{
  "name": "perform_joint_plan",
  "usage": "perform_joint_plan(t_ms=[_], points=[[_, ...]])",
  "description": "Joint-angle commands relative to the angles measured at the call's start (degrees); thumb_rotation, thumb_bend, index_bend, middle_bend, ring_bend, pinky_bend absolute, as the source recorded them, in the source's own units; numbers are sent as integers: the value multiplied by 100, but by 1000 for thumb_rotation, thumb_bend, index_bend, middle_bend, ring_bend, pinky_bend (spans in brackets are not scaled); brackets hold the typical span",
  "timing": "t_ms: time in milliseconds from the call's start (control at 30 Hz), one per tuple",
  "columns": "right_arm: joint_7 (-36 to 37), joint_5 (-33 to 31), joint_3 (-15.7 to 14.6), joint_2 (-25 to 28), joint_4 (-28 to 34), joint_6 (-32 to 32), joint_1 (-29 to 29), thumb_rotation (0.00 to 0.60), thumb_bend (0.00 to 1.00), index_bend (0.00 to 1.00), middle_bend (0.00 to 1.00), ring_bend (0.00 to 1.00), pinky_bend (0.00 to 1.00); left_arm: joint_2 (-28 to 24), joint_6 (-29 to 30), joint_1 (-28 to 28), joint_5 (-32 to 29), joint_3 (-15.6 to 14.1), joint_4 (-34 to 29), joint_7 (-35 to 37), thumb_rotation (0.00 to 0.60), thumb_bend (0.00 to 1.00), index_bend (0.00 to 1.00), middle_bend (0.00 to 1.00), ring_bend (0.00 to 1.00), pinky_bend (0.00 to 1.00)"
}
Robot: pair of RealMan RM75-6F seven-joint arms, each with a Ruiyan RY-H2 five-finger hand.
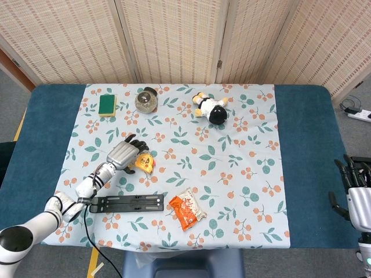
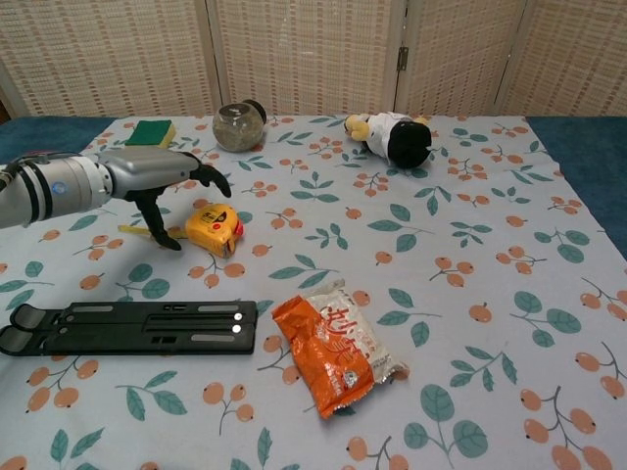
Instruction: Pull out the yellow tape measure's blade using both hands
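While the yellow tape measure (image 2: 214,228) lies on the flowered cloth toward the tabletop's left edge, about midway between near and far edges, the left hand (image 2: 157,176) hovers just above and beside it with fingers spread and curved downward, holding nothing. A short length of blade (image 2: 147,231) shows toward the left edge, passing under the hand. The right hand (image 1: 358,197) rests beyond the right edge, well apart, fingers apart and empty. This looks like the reaching step: neither hand has a grip yet. Next, the left hand probably needs to lower and close on the case or the blade tip, and the right hand must cross the tabletop to take the other part.
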State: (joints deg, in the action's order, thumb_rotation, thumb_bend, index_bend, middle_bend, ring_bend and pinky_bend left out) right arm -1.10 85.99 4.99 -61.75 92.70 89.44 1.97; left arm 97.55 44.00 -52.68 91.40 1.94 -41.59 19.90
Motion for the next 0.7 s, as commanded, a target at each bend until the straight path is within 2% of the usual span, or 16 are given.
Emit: perform_joint_plan(t_ms=[33, 433, 533, 700], points=[[25, -37, 5, -21, -23, -14, -8, 600, 474, 0, 5, 192, 0, 38, -10, -38, -21, -19, 21, 49, 600, 171, 270, 224, 220, 0], [117, -64, 25, -48, -112, -32, -10, 600, 475, 0, 7, 201, 0, 197, -49, -139, -118, -76, 171, 104, 600, 192, 344, 308, 268, 0], [121, -61, 25, -56, -117, -38, -8, 600, 474, 0, 7, 200, 0, 231, -52, -148, -167, -62, 181, 171, 600, 201, 394, 355, 299, 2], [125, -38, 31, -74, -123, -46, 9, 600, 474, 0, 9, 202, 0, 207, -25, -117, -337, 45, -35, 656, 600, 244, 522, 474, 409, 37]])
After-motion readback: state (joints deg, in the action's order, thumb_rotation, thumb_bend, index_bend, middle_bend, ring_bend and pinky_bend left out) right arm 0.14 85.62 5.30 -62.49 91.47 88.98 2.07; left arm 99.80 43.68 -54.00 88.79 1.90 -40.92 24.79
